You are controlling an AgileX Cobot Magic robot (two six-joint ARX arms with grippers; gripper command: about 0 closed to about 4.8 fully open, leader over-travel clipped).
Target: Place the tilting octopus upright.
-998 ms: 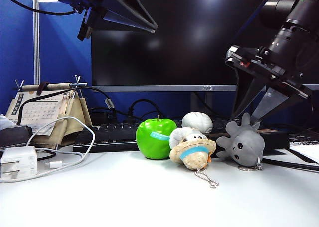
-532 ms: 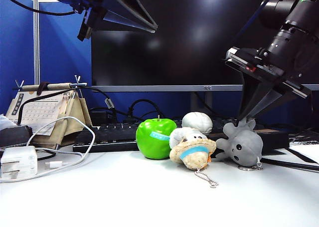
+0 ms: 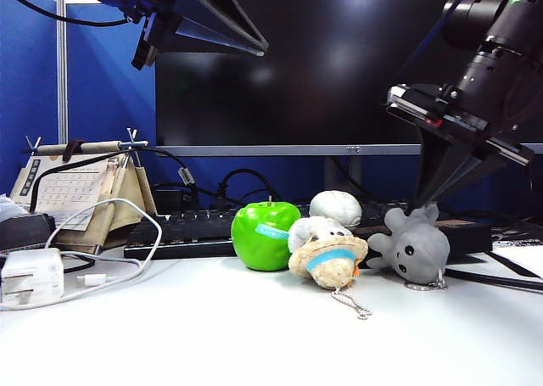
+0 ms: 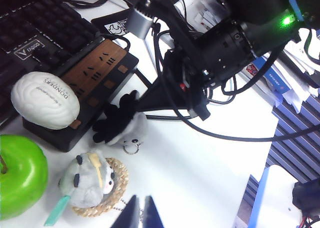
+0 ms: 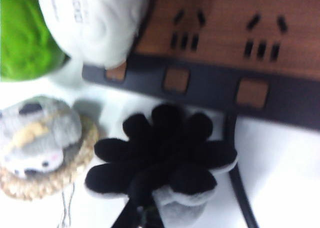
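I see the octopus (image 3: 416,246) lying tipped on its side at the right of the table (image 3: 254,335), head toward me, legs up toward the strip behind it. My right gripper (image 3: 422,206) comes down from the upper right of the exterior frame with its jaws pressed together, pinching one of the octopus's legs; in the right wrist picture the dark leg undersides (image 5: 165,148) fan out right at the jaw tips. Just left of the octopus sits a beige plush (image 3: 327,254) with a blue band and a chain trailing toward me, close enough to crowd that side. Left again is a green apple (image 3: 265,233), and behind them a white ball (image 3: 335,206) resting on the power strip (image 4: 95,75). A black cable (image 3: 501,277) runs along the table right of the octopus. My left gripper (image 3: 254,42) hangs high at upper left, well apart, jaws nearly pressed together.
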